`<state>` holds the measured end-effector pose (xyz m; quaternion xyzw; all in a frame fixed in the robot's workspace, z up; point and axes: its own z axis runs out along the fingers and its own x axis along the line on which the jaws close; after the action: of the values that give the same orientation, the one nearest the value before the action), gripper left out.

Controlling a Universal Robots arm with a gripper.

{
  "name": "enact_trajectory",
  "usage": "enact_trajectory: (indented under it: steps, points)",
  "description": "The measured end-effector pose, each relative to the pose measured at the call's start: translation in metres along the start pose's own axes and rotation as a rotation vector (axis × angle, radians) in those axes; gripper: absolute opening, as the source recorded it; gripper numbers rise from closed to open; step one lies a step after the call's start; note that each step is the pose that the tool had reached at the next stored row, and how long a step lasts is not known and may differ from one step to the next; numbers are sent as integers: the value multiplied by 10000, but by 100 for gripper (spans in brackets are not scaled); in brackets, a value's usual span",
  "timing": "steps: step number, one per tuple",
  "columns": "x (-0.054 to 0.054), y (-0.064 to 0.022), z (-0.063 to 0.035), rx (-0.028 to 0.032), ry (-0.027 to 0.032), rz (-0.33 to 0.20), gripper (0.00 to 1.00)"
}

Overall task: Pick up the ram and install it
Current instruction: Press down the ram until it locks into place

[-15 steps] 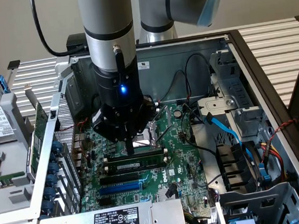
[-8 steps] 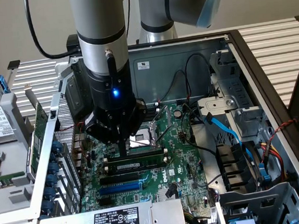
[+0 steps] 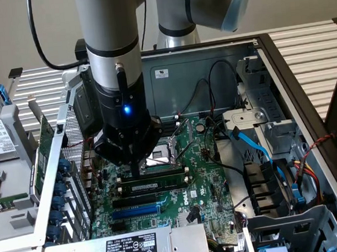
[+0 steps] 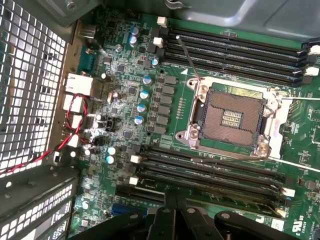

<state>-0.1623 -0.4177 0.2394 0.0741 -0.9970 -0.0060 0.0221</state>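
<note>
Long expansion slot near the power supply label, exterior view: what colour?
Blue. The expansion slot sits among black slots on the green motherboard; the exterior view shows it best.

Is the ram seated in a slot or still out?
In a slot: the ram lies flat along a black slot, the shut gripper just above it.

One motherboard [image 4: 150, 125] is sitting in one open computer case [image 3: 281, 69]. One bare processor socket [image 4: 232, 120] is showing. One arm [image 3: 115, 60] is reaching in.

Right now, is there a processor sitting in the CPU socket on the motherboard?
No. In the wrist view the CPU socket lies open, its bare contact field showing inside the metal frame with no chip on it.
</note>
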Motion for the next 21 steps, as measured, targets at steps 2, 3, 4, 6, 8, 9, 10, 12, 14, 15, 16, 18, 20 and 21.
enact_trajectory:
  steps: [2,3,4,6,8,9,10,12,14,15,16,18,20,21]
  points:
    - [6,2,20,-6,5,140,10]
    - [11,3,31,-10,4,207,10]
    - [18,3,39,-11,5,272,10]
    - [28,5,55,-18,2,408,10]
    - [37,7,72,-25,-1,551,10]
    - [42,7,81,-28,-2,618,10]
    - [46,8,91,-31,-3,688,10]
    - [49,7,103,-35,-4,810,10]
    - [51,8,111,-38,-5,925,10]
    - [51,8,115,-39,-4,989,10]
    - [52,8,119,-42,-4,1044,10]
    - [52,8,125,-49,-8,1160,10]
    - [52,8,127,-54,-10,1265,10]
    - [52,8,127,-58,-12,1319,10]
